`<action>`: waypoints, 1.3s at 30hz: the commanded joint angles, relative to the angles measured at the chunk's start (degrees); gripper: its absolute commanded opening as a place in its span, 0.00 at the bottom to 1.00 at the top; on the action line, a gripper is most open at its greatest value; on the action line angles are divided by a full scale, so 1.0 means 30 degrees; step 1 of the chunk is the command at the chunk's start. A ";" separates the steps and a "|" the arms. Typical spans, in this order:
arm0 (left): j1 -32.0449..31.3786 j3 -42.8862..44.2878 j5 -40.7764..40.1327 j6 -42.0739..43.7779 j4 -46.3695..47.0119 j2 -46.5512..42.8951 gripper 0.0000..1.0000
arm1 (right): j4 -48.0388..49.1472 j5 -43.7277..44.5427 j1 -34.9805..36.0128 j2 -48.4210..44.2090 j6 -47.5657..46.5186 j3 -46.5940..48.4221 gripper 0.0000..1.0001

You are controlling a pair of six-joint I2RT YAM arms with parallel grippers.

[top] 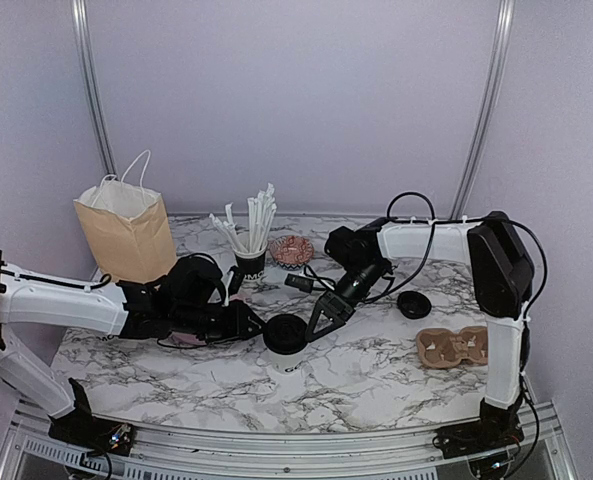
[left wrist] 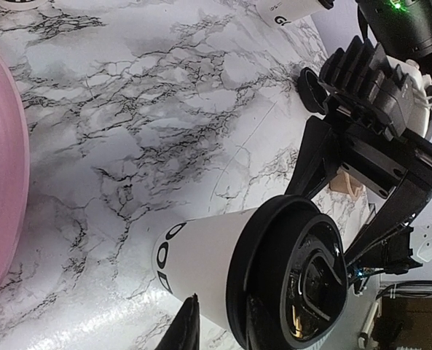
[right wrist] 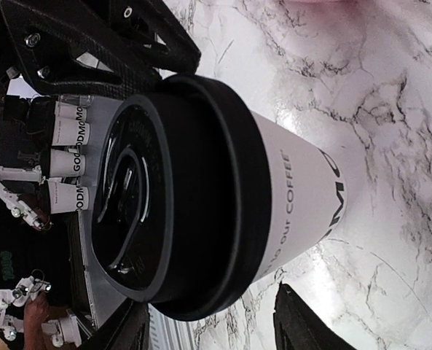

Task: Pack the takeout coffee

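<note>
The takeout coffee (top: pixel 286 333) stands upright mid-table, a white cup with black lettering under a round black lid (left wrist: pixel 288 281). My left gripper (top: pixel 254 322) reaches it from the left. In the left wrist view one of its fingers (left wrist: pixel 183 327) lies against the cup wall (left wrist: pixel 201 255) just below the lid, and the other merges with the lid's black rim, so the grip is unclear. My right gripper (top: pixel 314 325) comes in from the right and is open. Its fingers (right wrist: pixel 303 324) stand apart at the lid's edge (right wrist: pixel 223 189), clear of the cup.
A brown paper bag (top: pixel 126 232) stands at the back left. Beside it are a black cup of white straws (top: pixel 253 245) and a small patterned bowl (top: pixel 292 250). A spare black lid (top: pixel 413 304) and a cardboard cup carrier (top: pixel 453 346) lie at the right.
</note>
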 commanded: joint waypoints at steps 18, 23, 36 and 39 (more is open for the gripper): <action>-0.0268 0.0630 0.0172 0.1365 -0.1693 0.0784 0.28 | 0.0585 0.2318 -0.0371 -0.0823 0.0140 0.0911 0.55; -0.0269 0.2920 -0.2178 0.3322 -0.3224 -0.0411 0.40 | -0.0230 0.4267 -0.0697 -0.3098 -0.0651 0.1169 0.63; -0.0210 0.6233 -0.8030 0.8795 -0.6445 -0.2537 0.65 | 0.8852 0.9131 -0.0915 -1.0524 -0.2382 -0.3147 0.86; -0.0182 0.5793 -0.9248 0.9147 -0.6491 -0.3788 0.68 | 1.0752 0.6171 -0.1126 -1.1795 -0.2898 -0.5104 0.99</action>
